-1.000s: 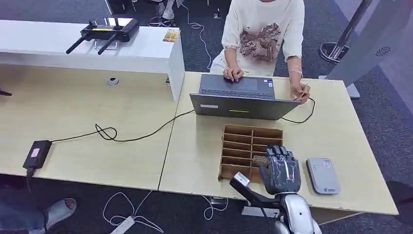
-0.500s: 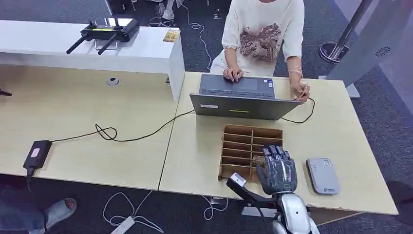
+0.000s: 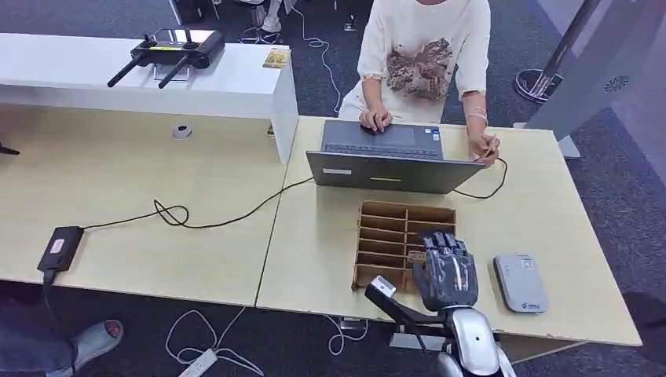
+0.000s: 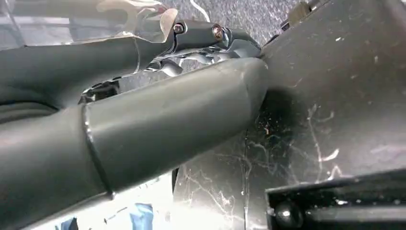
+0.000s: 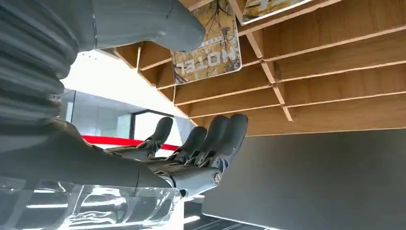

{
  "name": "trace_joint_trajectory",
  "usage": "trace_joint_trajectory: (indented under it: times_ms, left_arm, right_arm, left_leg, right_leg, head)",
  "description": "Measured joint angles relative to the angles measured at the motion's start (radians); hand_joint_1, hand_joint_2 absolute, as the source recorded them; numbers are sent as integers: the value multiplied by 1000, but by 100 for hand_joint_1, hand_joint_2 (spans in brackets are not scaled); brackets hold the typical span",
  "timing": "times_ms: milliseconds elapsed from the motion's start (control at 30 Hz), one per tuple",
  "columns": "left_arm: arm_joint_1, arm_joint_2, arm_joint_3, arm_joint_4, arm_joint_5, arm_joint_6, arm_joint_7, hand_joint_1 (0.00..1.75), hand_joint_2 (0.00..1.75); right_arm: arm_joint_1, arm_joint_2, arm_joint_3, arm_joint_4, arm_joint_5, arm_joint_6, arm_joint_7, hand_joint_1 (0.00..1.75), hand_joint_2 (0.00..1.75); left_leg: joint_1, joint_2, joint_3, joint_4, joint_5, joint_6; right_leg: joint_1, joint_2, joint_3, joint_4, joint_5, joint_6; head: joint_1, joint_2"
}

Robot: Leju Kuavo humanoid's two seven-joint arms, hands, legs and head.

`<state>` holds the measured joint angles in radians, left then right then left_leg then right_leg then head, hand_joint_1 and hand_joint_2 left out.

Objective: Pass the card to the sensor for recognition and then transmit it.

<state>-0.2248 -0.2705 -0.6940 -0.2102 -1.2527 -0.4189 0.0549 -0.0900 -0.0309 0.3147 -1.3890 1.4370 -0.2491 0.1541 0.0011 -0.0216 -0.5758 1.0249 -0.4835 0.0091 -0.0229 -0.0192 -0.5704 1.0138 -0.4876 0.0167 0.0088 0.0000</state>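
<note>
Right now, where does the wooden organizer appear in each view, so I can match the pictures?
Head view: organizer on the table between laptop and right hand.
Right wrist view: organizer past the hand, a card in one slot.
Left wrist view: not in it.
Shared landmark: the right hand.

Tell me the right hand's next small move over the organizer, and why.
Probably close the thumb and fingers on the card. The right hand hovers over the wooden organizer, thumb beside the card standing in a slot, fingers apart and holding nothing. The sensor lies to its right.
</note>
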Motion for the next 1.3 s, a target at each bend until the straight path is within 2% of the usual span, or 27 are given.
trace_joint_trajectory:
  times_ms: [100,233,333,467,767,800,1167,1300]
  left_arm:
    - [2,-2,21,0,10,-4,11,0,0]
    - [2,-3,46,0,29,-9,29,0,0]
    - [4,-5,68,0,42,-10,42,0,0]
    - [7,-8,100,0,59,-10,59,0,0]
    - [11,-14,172,0,106,-11,106,0,0]
    - [11,-15,176,0,108,-11,108,0,0]
    - [10,-19,233,0,163,-10,157,0,0]
    - [10,-22,267,0,188,-9,178,0,0]
  right_arm:
    - [-3,0,0,3,0,0,1,75,175]
    - [-4,0,0,5,0,1,2,75,175]
    - [-4,0,0,6,0,2,2,86,175]
    - [-4,0,0,7,1,5,5,91,175]
    - [-3,0,0,6,18,17,14,87,175]
    - [-2,0,0,6,18,18,14,79,175]
    - [4,0,0,1,35,32,20,82,175]
    - [5,0,-4,-2,41,34,21,89,175]
  left_leg:
    - [0,0,0,0,0,0]
    - [0,0,0,0,0,0]
    - [0,0,0,0,0,0]
    - [0,0,1,0,0,0]
    - [0,1,2,0,0,0]
    - [0,1,2,0,0,0]
    - [0,1,2,0,0,0]
    - [0,2,2,0,0,-1]
  right_leg:
    - [0,0,0,0,0,0]
    - [0,0,0,0,0,0]
    - [0,0,0,0,0,0]
    - [0,0,1,0,0,0]
    - [0,0,1,0,0,0]
    - [0,0,1,0,0,0]
    - [0,0,1,0,0,0]
    - [0,1,1,0,0,0]
  head:
    - [0,0]
    - [0,0]
    - [0,0]
    - [0,0]
    - [0,0]
    - [0,0]
    - [0,0]
    - [0,0]
